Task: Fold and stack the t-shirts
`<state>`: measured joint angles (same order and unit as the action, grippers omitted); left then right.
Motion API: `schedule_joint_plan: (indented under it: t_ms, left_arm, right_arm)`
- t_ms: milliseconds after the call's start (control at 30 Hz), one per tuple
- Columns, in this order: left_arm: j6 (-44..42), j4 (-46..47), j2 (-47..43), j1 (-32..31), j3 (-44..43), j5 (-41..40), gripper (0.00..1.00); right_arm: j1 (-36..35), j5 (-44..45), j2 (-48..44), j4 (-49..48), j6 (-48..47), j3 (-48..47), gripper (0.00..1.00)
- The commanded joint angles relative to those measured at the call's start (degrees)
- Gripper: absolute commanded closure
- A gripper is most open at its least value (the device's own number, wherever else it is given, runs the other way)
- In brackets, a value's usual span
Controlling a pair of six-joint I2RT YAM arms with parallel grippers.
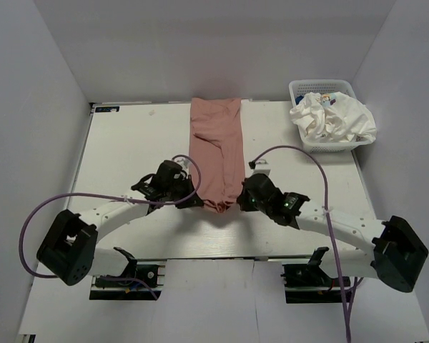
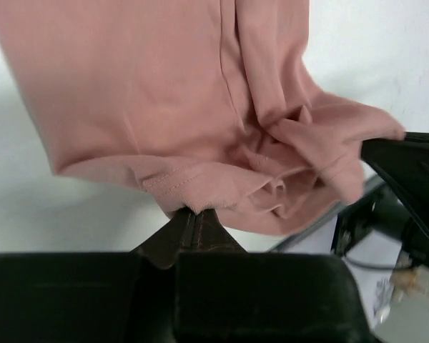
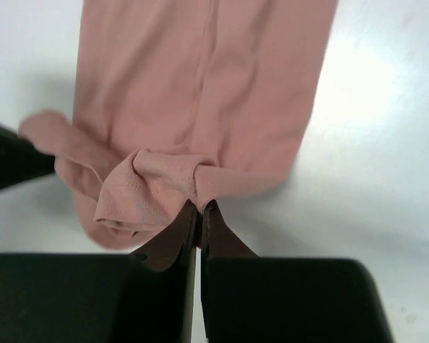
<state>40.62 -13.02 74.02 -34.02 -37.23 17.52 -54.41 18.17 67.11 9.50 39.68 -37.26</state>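
As it lies on the table point(image 1: 129, 143): pink tee point(image 1: 216, 143) forms a long central strip.
White tee point(image 1: 336, 121): crumpled in the far-right basket point(image 1: 297, 88) (waiting).
Left jaws: pinching the near hem point(image 2: 200, 187) at its left corner.
Right jaws: pinching its right corner.
Fold: best to lift both corners level and carry them to the far edge together, hem taut.

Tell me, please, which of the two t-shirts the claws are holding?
The pink t-shirt, a long strip on the table: the left claw and right claw pinch its near end. The white t-shirt lies crumpled in the basket, untouched.
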Motion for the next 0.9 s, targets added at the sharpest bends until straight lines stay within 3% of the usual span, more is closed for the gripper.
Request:
schedule_joint_plan:
  t_ms: [0, 200, 367, 867]
  left_arm:
    - [2.3, 1.7, 1.2, 0.8, -5.2, -7.0, 1.0]
    - [1.2, -3.0, 6.4, 3.1, -17.2, -20.9, 1.0]
    - [-1.6, -5.3, 13.9, 6.2, -27.6, -23.9, 1.0]
    - [-6.3, -2.9, 34.6, 12.0, -44.9, -16.6, 1.0]
  right_arm:
    - [2.0, 9.0, 4.8, -0.8, -1.2, -5.6, 1.0]
    - [6.5, 11.7, 15.2, -1.7, -4.4, -18.7, 1.0]
    - [10.7, 11.6, 21.6, -2.0, -7.6, -28.0, 1.0]
    - [20.0, 1.5, 40.3, -2.2, -13.8, -44.9, 1.0]
